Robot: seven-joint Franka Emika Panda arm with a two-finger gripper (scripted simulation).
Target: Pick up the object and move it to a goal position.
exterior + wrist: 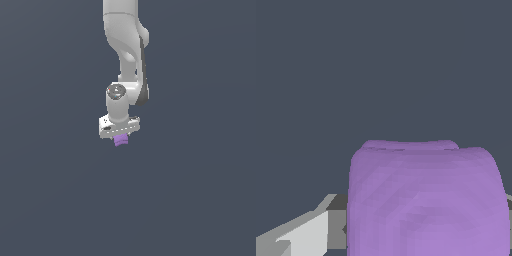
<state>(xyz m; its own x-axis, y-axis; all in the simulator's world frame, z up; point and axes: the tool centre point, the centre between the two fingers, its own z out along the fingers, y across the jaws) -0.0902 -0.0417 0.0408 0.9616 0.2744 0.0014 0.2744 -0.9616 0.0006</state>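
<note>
**Carry phase: object in the grasp, goal not visible**

Exterior view, centre of frame: the arm [127, 55] hangs straight down from the top edge, and the gripper [120, 136] sits just below the middle. The purple object [120, 140] pokes out directly beneath the white hand. No shadow or surface line marks a floor under it, so it looks lifted, though I cannot say how high.

Wrist view: the object [426, 200] fills the lower right of the frame, very close to the lens. A pale finger [306, 237] shows at the lower left edge, beside it.

Gripper state: judged clamped on the object, since the block hangs under the hand with nothing else seen supporting it. The contact faces themselves are not visible.

Step in hand, by my reading: pick done, transport under way. The next move calls for a steady translation to the goal with the grip kept firm.

Hidden or unclear:
- No goal marker in either view.
- Second finger is off frame or behind the block.
- Background is uniform grey; table edge not discernible.
</note>
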